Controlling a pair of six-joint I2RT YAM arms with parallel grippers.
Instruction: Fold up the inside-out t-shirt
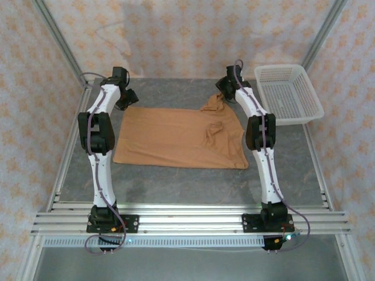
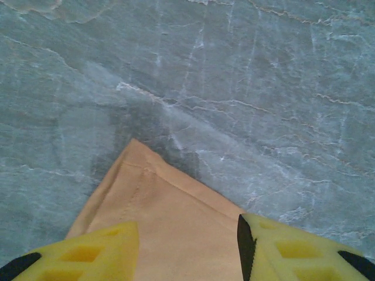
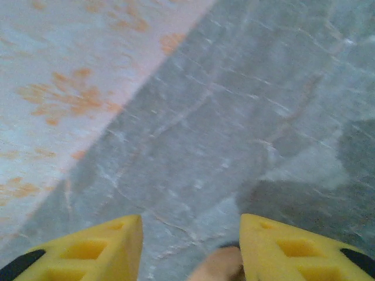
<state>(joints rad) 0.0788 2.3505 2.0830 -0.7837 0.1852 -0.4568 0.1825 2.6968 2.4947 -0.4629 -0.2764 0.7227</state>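
The left gripper (image 2: 188, 240) is part open right over a corner of the tan t-shirt (image 1: 170, 140). The right gripper (image 3: 190, 240) is part open too, with a bit of cloth poking up between.

Top cam high behind the table (image 1: 176, 181), wrist cams tight over it, t-shirt (image 1: 176, 137) corner in top and left

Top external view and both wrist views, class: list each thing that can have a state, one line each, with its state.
t-shirt: spread flat on the table, far right corner bunched up.
left gripper: part open, above the t-shirt's far left corner.
right gripper: part open, a bit of cloth showing low between its fingers.
basket: upright, empty.
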